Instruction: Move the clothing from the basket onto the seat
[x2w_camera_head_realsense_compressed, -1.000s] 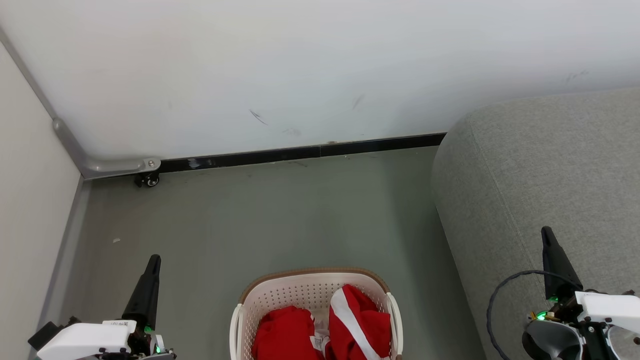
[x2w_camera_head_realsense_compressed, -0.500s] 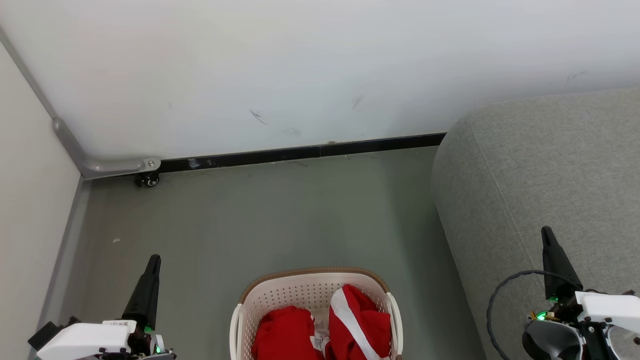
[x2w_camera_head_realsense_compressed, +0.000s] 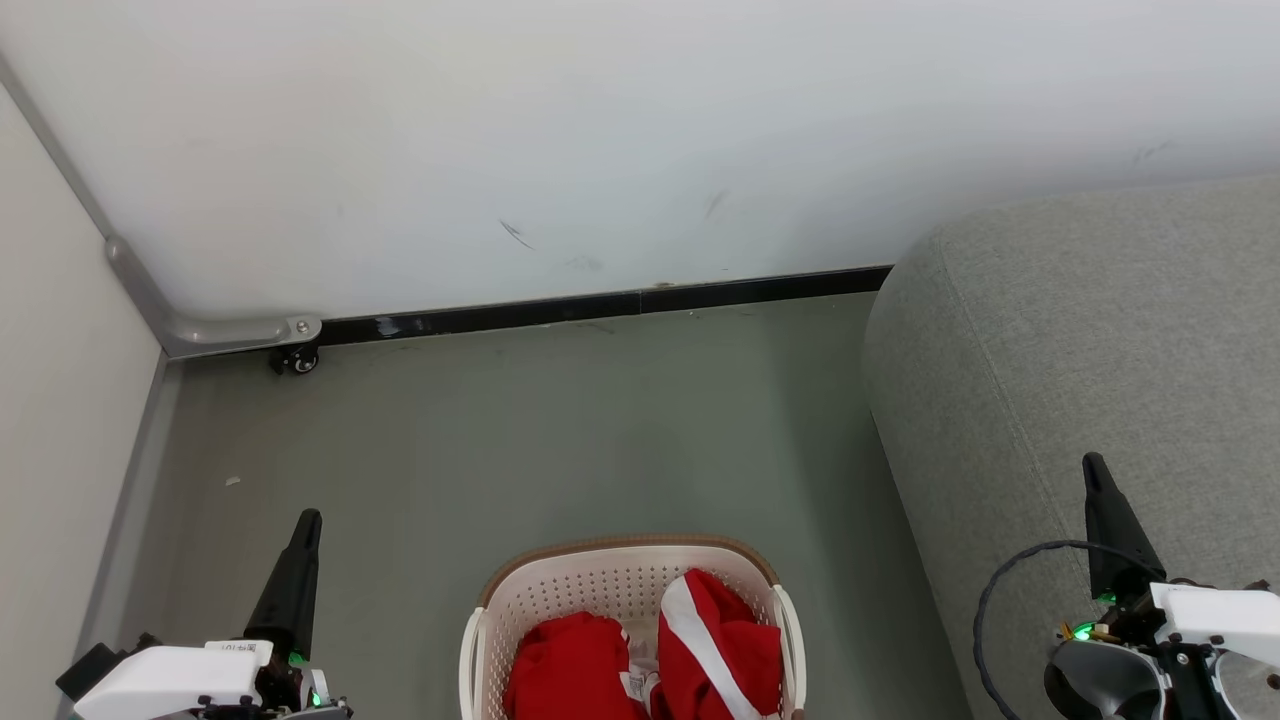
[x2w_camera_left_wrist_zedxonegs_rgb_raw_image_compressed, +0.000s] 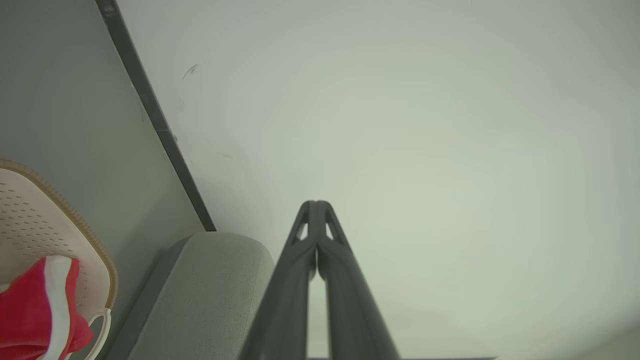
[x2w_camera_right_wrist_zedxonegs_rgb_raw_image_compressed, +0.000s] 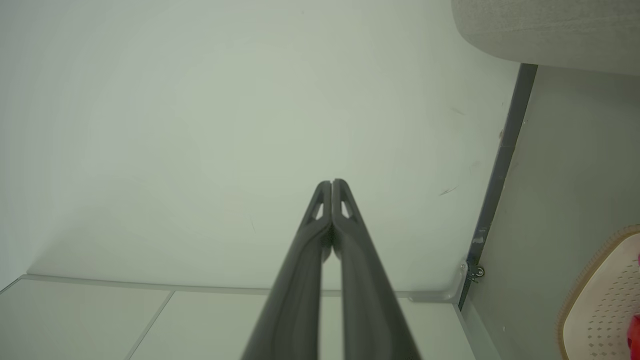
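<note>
The two dark fingers (x2w_camera_left_wrist_zedxonegs_rgb_raw_image_compressed: 297, 280) of the left gripper (x2w_camera_left_wrist_zedxonegs_rgb_raw_image_compressed: 316, 205) were seen with their tips pressed together and nothing caught between them. In the left wrist view they were pointed at a pale wall (x2w_camera_left_wrist_zedxonegs_rgb_raw_image_compressed: 425, 100). The fingers (x2w_camera_right_wrist_zedxonegs_rgb_raw_image_compressed: 360, 280) of the right gripper (x2w_camera_right_wrist_zedxonegs_rgb_raw_image_compressed: 332, 182) were likewise brought tip to tip and were empty, and they were aimed at the same wall.

In the head view the left gripper was held at the lower left over the grey floor (x2w_camera_head_realsense_compressed: 550, 430), left of the basket (x2w_camera_head_realsense_compressed: 600, 590) and apart from it. The right gripper was seen at the lower right against the grey fabric of the seat (x2w_camera_head_realsense_compressed: 1100, 330), with a black cable (x2w_camera_head_realsense_compressed: 1000, 585) looped beside its wrist.

The basket was set on the floor between the two grippers, its near part cut off by the bottom edge of the head view. The clothing (x2w_camera_head_realsense_compressed: 570, 665) was lying inside it. A plain red bundle was placed in the left half, and a striped garment (x2w_camera_head_realsense_compressed: 725, 650), red and crossed by a white band, was packed against it in the right half. A scrap of white fabric was visible where the two met.

The seat was placed to the right of the basket, near it, with a strip of floor left between them. A black skirting strip (x2w_camera_head_realsense_compressed: 600, 303) was run along the foot of the wall. A small caster (x2w_camera_head_realsense_compressed: 297, 360) was tucked under a grey bracket (x2w_camera_head_realsense_compressed: 240, 330) in the left corner.
</note>
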